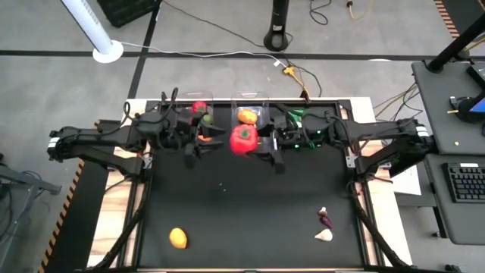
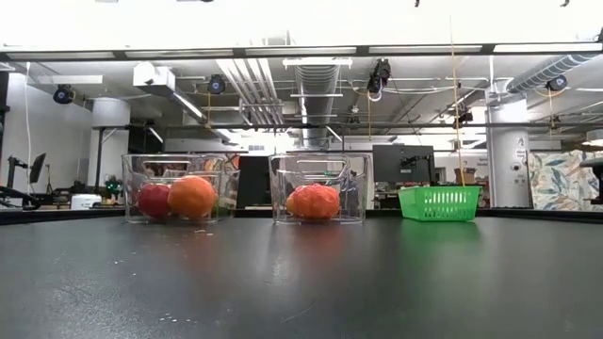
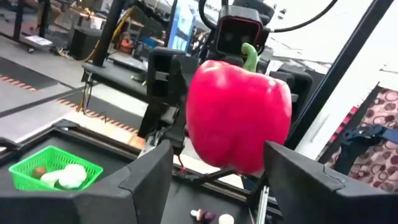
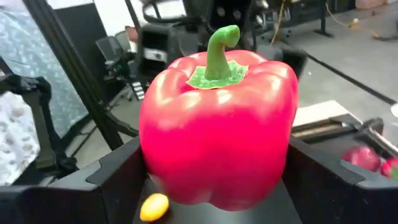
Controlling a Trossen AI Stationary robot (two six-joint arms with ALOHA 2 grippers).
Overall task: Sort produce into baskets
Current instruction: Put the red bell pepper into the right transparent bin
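While both arms meet above the table's far middle, the right gripper (image 4: pixel 214 180) is closed on the red pepper (image 1: pixel 243 140). The left gripper (image 3: pixel 214 180) is wide apart just short of it, not touching. Near the front edge lie an orange piece (image 1: pixel 178 238) and garlic (image 1: pixel 323 235).

Lighting is bright and even, supplied by overhead ceiling fixtures. The black table (image 2: pixel 301 282) shows a soft sheen with faint reflections. In both wrist views the red pepper (image 4: pixel 217 124) appears soft-focused; backgrounds blur, overexposed toward 12 o'clock.
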